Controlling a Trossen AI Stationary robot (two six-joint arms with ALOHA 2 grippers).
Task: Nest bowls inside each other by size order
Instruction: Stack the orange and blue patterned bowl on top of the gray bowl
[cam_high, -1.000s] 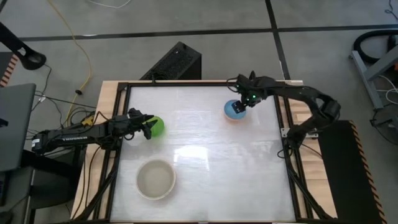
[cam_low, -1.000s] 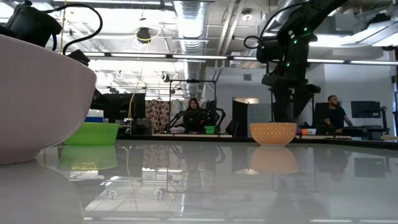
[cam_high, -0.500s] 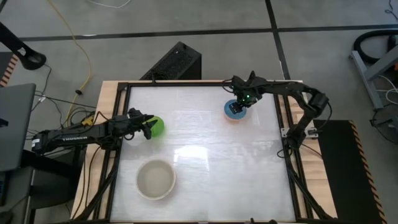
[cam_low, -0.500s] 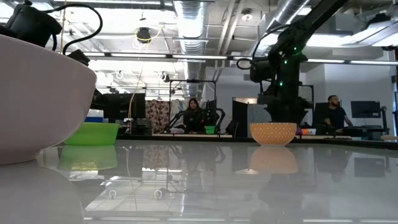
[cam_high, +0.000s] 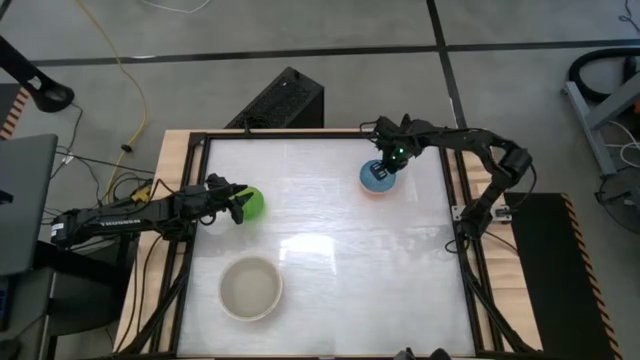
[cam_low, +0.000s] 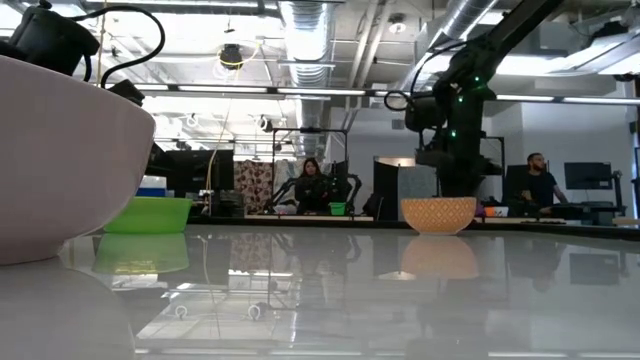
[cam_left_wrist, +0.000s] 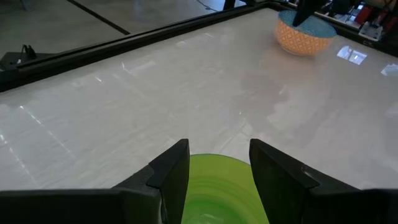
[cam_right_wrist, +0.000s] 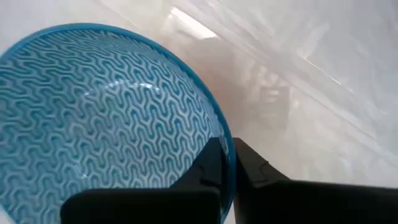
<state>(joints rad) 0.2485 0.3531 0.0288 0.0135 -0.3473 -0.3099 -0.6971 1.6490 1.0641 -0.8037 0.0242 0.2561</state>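
The light blue bowl (cam_high: 376, 178), orange-patterned outside (cam_low: 438, 214), stands on its base at the table's far right. My right gripper (cam_right_wrist: 229, 147) is shut on its rim. The bright green bowl (cam_high: 253, 202) stands on its base at the table's left. My left gripper (cam_left_wrist: 219, 147) is open, one finger over either side of the green bowl (cam_left_wrist: 217, 190); I see no touch. The cream-white bowl (cam_high: 250, 288) stands near the front left and also shows in the low view (cam_low: 60, 160). My right gripper pinches the blue bowl's rim (cam_right_wrist: 229, 134) at its far right part, one finger (cam_right_wrist: 211, 163) inside the bowl and one (cam_right_wrist: 252, 169) outside. The fingers come from above, pointing down. The bowl stands upright on the table.
A black frame (cam_high: 200, 180) runs around the white tabletop (cam_high: 330, 250), with wooden edges outside it. The middle and near right of the table are bare. People sit in the room behind the table (cam_low: 312, 185).
My right gripper has come down and a little toward the table's left, onto the blue bowl's far right rim. The blue bowl has stayed in place.
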